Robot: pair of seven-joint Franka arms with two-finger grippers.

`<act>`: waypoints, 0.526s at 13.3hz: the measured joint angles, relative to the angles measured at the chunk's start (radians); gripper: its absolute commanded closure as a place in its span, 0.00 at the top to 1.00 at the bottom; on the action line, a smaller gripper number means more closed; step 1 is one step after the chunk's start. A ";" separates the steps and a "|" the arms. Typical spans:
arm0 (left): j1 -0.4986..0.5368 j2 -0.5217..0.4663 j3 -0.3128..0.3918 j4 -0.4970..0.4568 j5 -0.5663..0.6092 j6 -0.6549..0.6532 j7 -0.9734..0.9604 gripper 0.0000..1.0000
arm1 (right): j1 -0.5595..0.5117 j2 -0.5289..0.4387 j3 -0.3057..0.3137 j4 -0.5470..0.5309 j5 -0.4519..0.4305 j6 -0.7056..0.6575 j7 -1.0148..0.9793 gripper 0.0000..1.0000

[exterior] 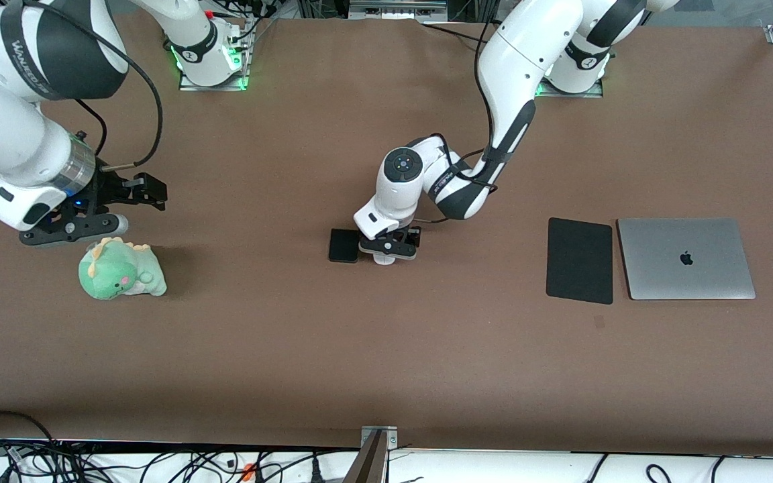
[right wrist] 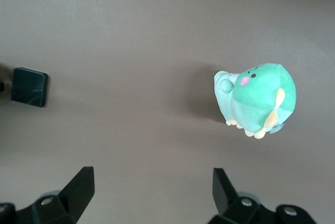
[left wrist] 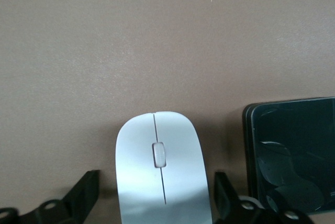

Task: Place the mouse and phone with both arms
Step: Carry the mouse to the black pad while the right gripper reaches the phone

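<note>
The white mouse (left wrist: 159,174) lies on the brown table between the open fingers of my left gripper (left wrist: 156,182), with a gap on each side. In the front view my left gripper (exterior: 386,252) is low over the mouse at the table's middle and hides most of it. The black phone (exterior: 343,245) lies flat right beside the mouse, toward the right arm's end, and also shows in the left wrist view (left wrist: 293,156). My right gripper (exterior: 88,223) is open and empty, up over the table by a plush toy.
A green plush dinosaur (exterior: 121,270) sits at the right arm's end, also seen in the right wrist view (right wrist: 256,98). A black mouse pad (exterior: 579,260) and a closed silver laptop (exterior: 685,258) lie side by side at the left arm's end.
</note>
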 measured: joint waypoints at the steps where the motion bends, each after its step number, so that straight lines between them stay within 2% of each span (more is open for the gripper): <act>1: 0.000 -0.002 0.001 0.000 0.000 0.000 0.000 0.23 | 0.000 0.007 0.000 0.000 0.000 -0.005 0.000 1.00; 2: 0.001 -0.004 0.002 0.000 0.000 0.000 0.000 0.15 | 0.000 0.012 0.000 0.000 -0.001 -0.015 0.000 1.00; 5: 0.004 -0.017 0.003 0.009 0.000 0.006 0.000 0.15 | 0.000 0.016 -0.002 0.000 -0.021 -0.035 0.000 1.00; 7: 0.039 -0.071 0.012 0.023 0.001 -0.084 0.001 0.15 | 0.000 0.016 -0.002 0.000 -0.045 -0.040 0.000 1.00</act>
